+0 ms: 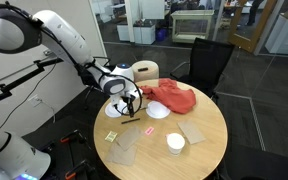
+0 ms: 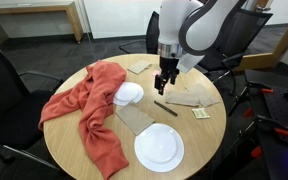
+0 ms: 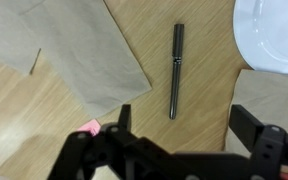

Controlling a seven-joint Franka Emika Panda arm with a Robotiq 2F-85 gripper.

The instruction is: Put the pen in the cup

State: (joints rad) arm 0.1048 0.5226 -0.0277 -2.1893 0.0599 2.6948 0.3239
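The pen [image 3: 176,70] is a thin dark stick lying on the bare wood between two beige sheets. It also shows in both exterior views [image 1: 135,122] [image 2: 166,108]. My gripper [image 3: 184,125] is open and empty. It hangs well above the pen, apart from it, in both exterior views [image 1: 131,104] [image 2: 164,82]. The cup [image 2: 159,148] is white and round, standing alone near the table edge [image 1: 175,143], well away from the gripper.
Two white plates [image 2: 129,94] overlap beside a red cloth [image 2: 94,110]; a plate's rim shows in the wrist view [image 3: 274,35]. Beige sheets [image 3: 74,50] [image 2: 189,97] lie on the round wooden table [image 1: 209,150]. Black chairs [image 1: 209,60] stand around it.
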